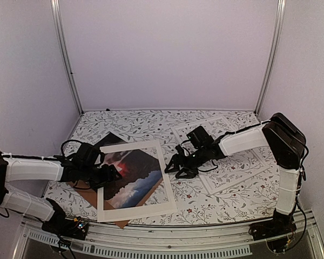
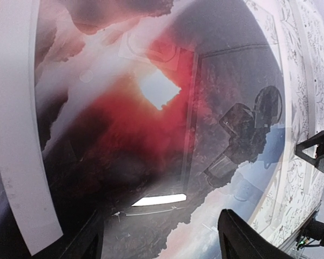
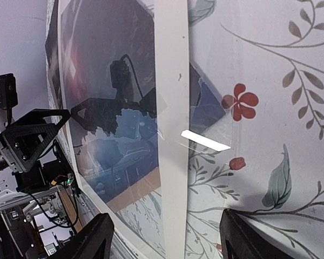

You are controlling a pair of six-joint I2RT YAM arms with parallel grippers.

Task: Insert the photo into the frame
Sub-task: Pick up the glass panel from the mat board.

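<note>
The photo (image 1: pixel 132 175) lay flat and skewed on the tabletop (image 1: pixel 151 121). A white mat (image 1: pixel 137 211) lay over the photo and a brown backing board (image 1: pixel 88 195) lay under it. The frame (image 1: pixel 232 162) lay to the photo's right. The left claw (image 1: pixel 116 174) hung open over the photo's left part. The right claw (image 1: pixel 171 167) hung open at the photo's right edge, gripping nothing.

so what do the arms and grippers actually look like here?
Both alike: the left arm and right arm have white-covered links with bulky black joints and thin black cables looping alongside. The left gripper and right gripper are all black, with angular, wedge-shaped fingers. No markings readable.
</note>
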